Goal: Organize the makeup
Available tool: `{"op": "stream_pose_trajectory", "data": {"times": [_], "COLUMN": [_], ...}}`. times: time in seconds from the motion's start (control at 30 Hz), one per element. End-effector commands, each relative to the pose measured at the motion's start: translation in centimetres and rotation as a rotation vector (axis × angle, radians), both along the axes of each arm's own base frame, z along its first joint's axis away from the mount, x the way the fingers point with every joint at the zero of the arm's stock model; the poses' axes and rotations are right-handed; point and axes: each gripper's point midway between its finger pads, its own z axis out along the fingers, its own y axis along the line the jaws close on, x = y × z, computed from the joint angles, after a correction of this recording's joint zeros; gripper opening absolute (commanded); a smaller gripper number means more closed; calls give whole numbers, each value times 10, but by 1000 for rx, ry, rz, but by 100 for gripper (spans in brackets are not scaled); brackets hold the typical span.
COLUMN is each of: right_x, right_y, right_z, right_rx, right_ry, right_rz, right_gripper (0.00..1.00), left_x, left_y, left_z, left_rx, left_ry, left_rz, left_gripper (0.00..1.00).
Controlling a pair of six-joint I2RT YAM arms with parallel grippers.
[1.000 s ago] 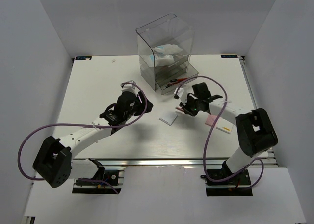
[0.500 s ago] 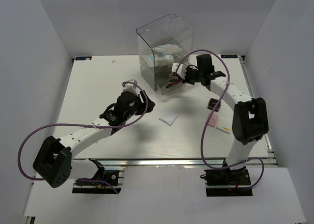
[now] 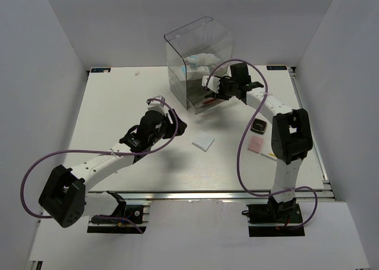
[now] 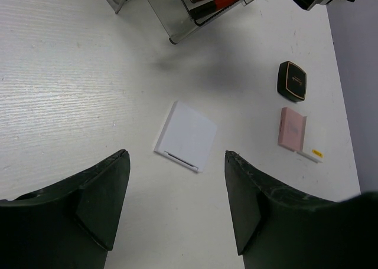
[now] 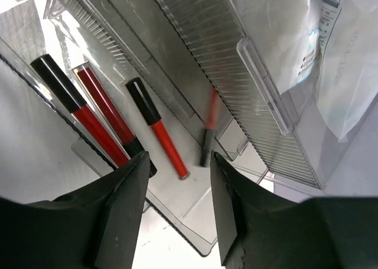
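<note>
**Two-arm rig at the counter (image 3: 112, 104), makeup partly sorted.**

**Left end effector (image 4: 175, 158):** released, its fingers spread with nothing between them, held above the counter.
- The white pad (image 4: 185, 136) lies flat on the counter just ahead of the fingertips, between the two fingers in the wrist view.
- The black compact (image 4: 292, 80) lies further ahead and to the right.
- The pink palette (image 4: 292, 129) lies near the compact, on the side closer to the end effector.
- A small white slip (image 4: 311, 148) with a yellow mark lies just beside the palette's right edge.

**Right end effector (image 5: 177, 157):** released, its jaws apart and empty. It is poised at the pulled-out bottom drawer (image 5: 183, 210) of the clear drawer box (image 3: 198, 45).
- Four pencil sticks (image 5: 156, 130), red with black ends, lie in that drawer just ahead of the fingertips.
- Two sticks lie side by side to the left, and one lies ahead of the gap between the fingers.
- The fourth lies to the right and is blurred.
- White packets (image 5: 333, 51) with blue print sit in a compartment above the drawer, ahead and to the right.
</note>
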Motion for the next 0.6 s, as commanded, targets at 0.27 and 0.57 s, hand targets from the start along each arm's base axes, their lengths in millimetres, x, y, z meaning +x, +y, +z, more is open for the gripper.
{"op": "stream_pose_trajectory", "data": {"times": [0.27,0.57], "right_x": [-56,-81], "right_y": [-16,-42], "right_z": [59,-34], "right_rx": [316,-49], "right_ry": [85,147], "right_rz": [-15,161], "right_gripper": [0,0], "left_x": [7,13], "left_y": [6,4], "left_z": [12,7], "left_rx": [1,10], "left_ry": [-26,-17], "left_rz": [40,33], "left_gripper": [72,72]}}
